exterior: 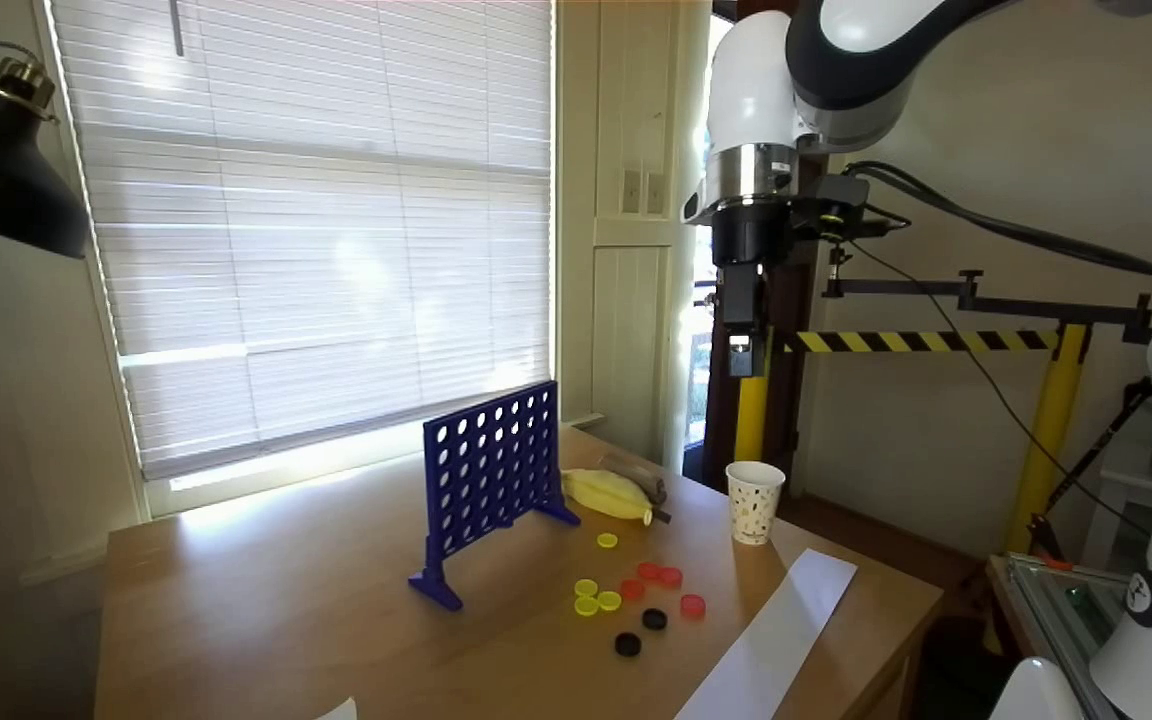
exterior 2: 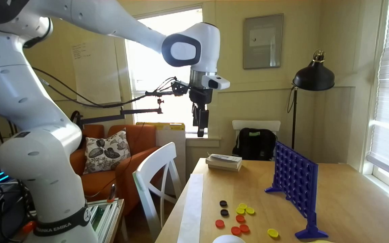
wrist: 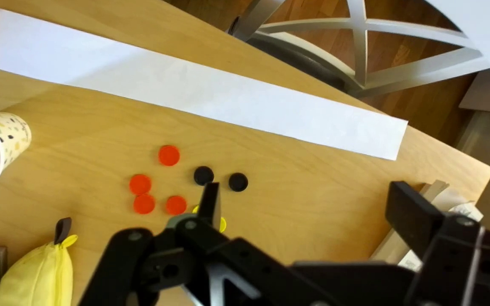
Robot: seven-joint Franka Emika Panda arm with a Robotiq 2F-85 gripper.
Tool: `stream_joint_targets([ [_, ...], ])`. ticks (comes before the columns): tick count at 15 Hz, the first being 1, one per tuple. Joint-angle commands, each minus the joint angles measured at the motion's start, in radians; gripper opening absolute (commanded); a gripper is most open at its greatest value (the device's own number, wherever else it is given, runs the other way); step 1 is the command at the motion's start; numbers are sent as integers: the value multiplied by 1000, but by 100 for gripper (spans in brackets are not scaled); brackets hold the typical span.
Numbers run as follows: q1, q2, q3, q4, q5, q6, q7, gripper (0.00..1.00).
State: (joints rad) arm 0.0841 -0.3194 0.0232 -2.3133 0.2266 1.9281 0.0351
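My gripper [wrist: 304, 187] is open with nothing between its fingers, hanging well above the wooden table [exterior: 266, 600]. In the wrist view, two black discs [wrist: 238, 182] lie close to the left finger's tip. Several red discs [wrist: 169, 155] are further left, and yellow discs are partly hidden behind that finger. Both exterior views show the loose discs, with one yellow disc [exterior 2: 273, 233] apart from the rest. A blue upright grid rack [exterior: 496, 470] with round holes stands on its feet beside them. A patterned paper cup [exterior: 755, 503] stands upright near the table edge.
A long white paper strip [wrist: 194, 89] lies along one table edge. A yellow pouch [exterior: 606, 494] rests behind the rack. Books [exterior 2: 224, 162] are stacked at a table corner, a white chair [exterior 2: 157, 179] stands beside the table, and a black lamp [exterior 2: 313, 76] stands beyond it.
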Motion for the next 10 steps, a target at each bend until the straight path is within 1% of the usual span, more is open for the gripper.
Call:
stream_joint_targets([
  [1,-31,20,6,-26,-38,103,-2,100],
  [6,-47,65,-2,-62,-64,286,-25,100],
  [10,-56,111,-5,-81,-89,393,-24,100],
])
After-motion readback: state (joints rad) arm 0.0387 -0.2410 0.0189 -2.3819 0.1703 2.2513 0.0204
